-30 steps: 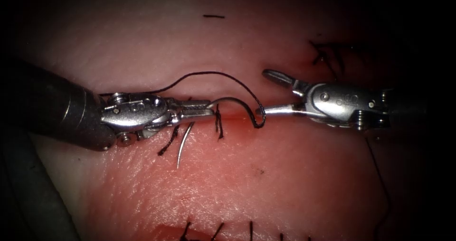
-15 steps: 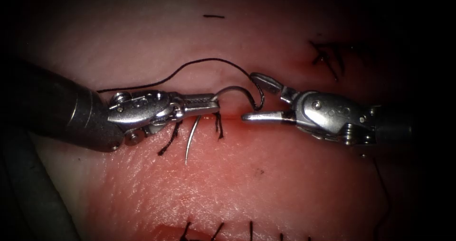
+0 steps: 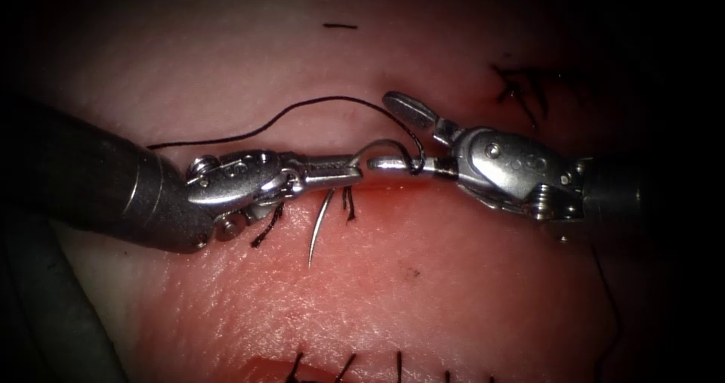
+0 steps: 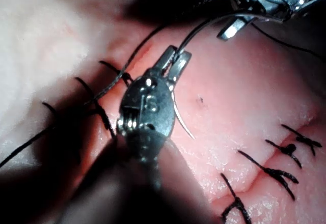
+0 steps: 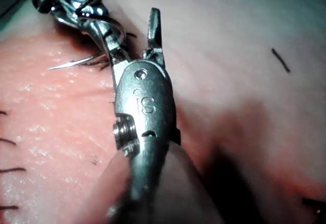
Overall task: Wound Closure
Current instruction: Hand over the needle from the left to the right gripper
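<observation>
A: Left tool [image 3: 355, 173]?
B: Steel jaws clamped on curved needle [image 3: 321, 220] mid-curve; tip free above glistening tissue [image 3: 453, 277].
A: Swaged end?
B: In view, right of jaws. Black thread [image 3: 302, 109] arcs rightward.
A: Right tool [image 3: 389, 137]?
B: Jaws spread wide, holding nothing.

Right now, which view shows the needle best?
The endoscope view: the needle shows whole, the left pincer holding it mid-curve, its tip free above the tissue. The left wrist view shows its pointed half; the right wrist view shows its tip.
</observation>
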Robot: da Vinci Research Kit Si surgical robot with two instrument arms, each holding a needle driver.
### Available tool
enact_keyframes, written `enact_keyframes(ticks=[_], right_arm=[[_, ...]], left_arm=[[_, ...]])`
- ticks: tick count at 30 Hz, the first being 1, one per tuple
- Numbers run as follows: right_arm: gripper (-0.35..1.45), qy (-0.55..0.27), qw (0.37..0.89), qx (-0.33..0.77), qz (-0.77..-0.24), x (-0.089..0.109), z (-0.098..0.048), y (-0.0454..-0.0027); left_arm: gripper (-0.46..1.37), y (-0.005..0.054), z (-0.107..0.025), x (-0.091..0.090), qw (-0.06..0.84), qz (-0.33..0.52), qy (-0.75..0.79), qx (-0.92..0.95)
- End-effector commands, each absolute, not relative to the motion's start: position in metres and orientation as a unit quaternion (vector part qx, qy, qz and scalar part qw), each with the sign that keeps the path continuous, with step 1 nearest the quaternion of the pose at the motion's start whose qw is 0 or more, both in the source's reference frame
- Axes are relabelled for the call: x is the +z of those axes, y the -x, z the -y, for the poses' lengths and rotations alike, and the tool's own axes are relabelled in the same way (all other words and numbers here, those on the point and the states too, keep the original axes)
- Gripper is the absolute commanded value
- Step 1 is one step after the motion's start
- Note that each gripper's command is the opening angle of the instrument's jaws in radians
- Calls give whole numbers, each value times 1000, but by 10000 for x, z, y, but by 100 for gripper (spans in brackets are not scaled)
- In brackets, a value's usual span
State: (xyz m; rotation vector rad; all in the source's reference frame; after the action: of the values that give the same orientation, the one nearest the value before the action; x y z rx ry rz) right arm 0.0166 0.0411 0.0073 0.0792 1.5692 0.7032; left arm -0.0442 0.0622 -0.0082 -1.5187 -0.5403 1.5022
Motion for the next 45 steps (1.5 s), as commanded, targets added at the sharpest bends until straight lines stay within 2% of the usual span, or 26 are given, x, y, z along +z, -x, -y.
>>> enact_keyframes(ticks=[1, 10, 12, 13, 15, 16, 17, 21, 30, 31, 33, 35, 38, 45], right_arm=[[67, -34, 652, 310, -691, 75, -410, -167], [57, -27, 654, 318, -686, 73, -410, -167], [44, -25, 654, 319, -686, 74, -409, -166], [16, -25, 654, 319, -685, 73, -409, -166], [0, -22, 653, 326, -684, 73, -409, -166], [-31, -16, 654, 331, -680, 73, -408, -165], [-35, -19, 652, 336, -679, 72, -408, -165], [-35, -32, 639, 374, -672, 70, -406, -166], [-35, -25, 640, 377, -669, 70, -402, -158], [-35, -26, 640, 376, -669, 70, -402, -157], [-35, -28, 640, 374, -671, 70, -402, -156], [-35, -33, 640, 374, -671, 70, -402, -155], [-35, -33, 644, 366, -671, 70, -402, -155], [-35, -35, 653, 355, -669, 70, -402, -154]], left_arm=[[-35, 443, -621, -83, 448, 227, 618, 605], [-35, 447, -619, -84, 449, 233, 624, 595], [-35, 448, -619, -84, 449, 233, 625, 594], [-35, 448, -619, -84, 449, 232, 626, 593], [-35, 448, -619, -84, 449, 232, 626, 593], [-35, 448, -619, -84, 449, 232, 626, 593], [-35, 448, -618, -84, 449, 232, 626, 593], [-35, 448, -617, -84, 451, 234, 626, 592], [-35, 447, -614, -85, 448, 231, 627, 594], [-29, 447, -614, -86, 448, 232, 627, 594], [25, 448, -615, -86, 450, 231, 626, 594], [66, 449, -616, -87, 470, 233, 616, 587], [98, 450, -616, -87, 481, 226, 609, 589], [112, 451, -615, -88, 479, 231, 596, 602]])
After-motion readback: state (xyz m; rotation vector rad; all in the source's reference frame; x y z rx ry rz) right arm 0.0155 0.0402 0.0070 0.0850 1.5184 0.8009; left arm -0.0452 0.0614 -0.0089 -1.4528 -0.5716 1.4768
